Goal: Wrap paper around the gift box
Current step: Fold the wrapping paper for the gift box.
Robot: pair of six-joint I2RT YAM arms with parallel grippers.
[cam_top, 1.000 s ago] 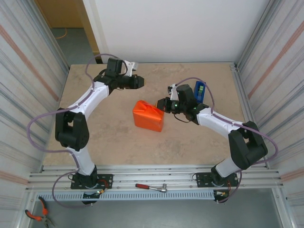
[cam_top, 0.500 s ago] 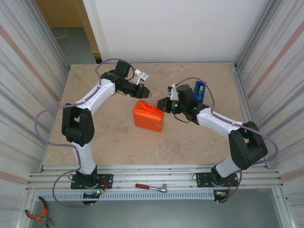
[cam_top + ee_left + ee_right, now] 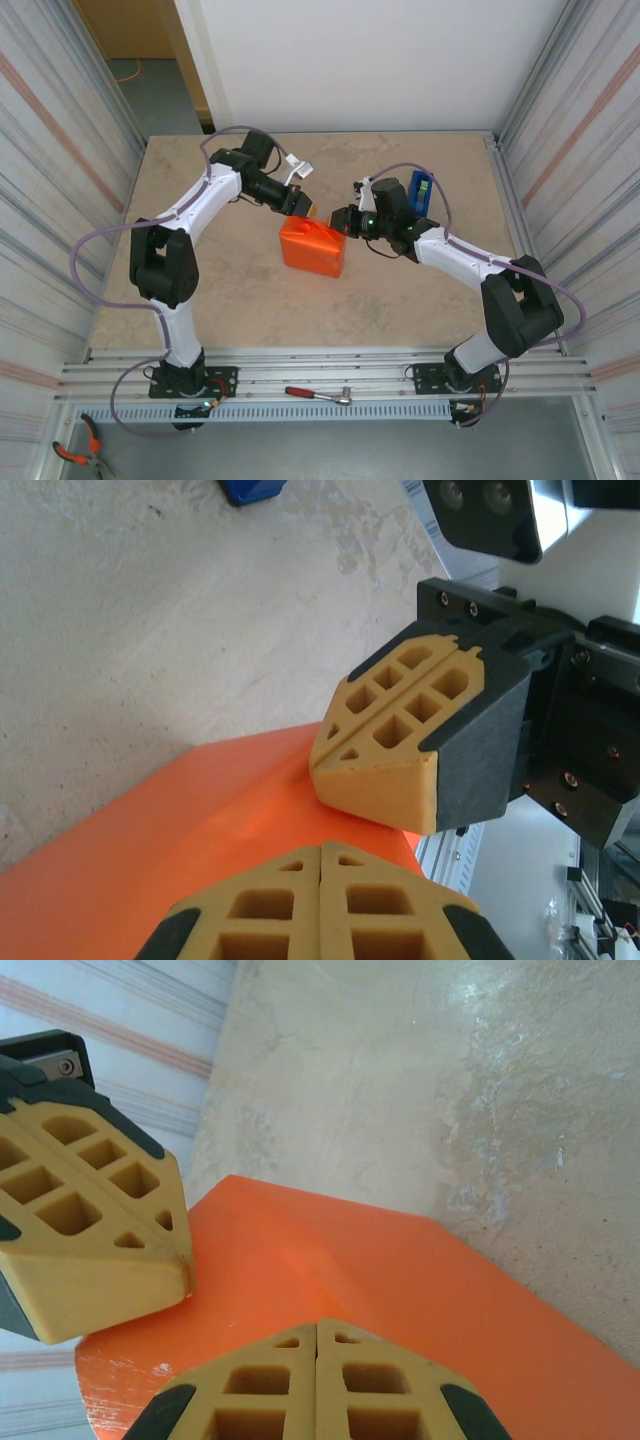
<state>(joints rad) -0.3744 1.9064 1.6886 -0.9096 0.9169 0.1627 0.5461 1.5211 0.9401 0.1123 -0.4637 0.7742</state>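
The orange paper [image 3: 313,245] is folded around a boxy shape at mid-table, and the gift box itself is hidden under it. My left gripper [image 3: 311,211] is shut, its tips resting against the package's back top edge. My right gripper [image 3: 341,222] is also shut and presses on the package's right end. In the left wrist view my own closed tips [image 3: 320,848] sit on the paper [image 3: 150,850], with the right gripper [image 3: 325,770] just beyond. The right wrist view shows its shut tips [image 3: 316,1325] on the paper [image 3: 420,1280] and the left gripper [image 3: 185,1260] close by.
A blue tape dispenser [image 3: 420,190] stands behind the right arm and also shows in the left wrist view as a blue tape dispenser [image 3: 250,490]. A red-handled wrench [image 3: 318,395] lies on the front rail. Pliers [image 3: 75,452] lie at the bottom left. Ribbed walls flank the table.
My left arm swung from the back of the table down to the package, and its jaws closed on the way. The right arm and the package stayed put.
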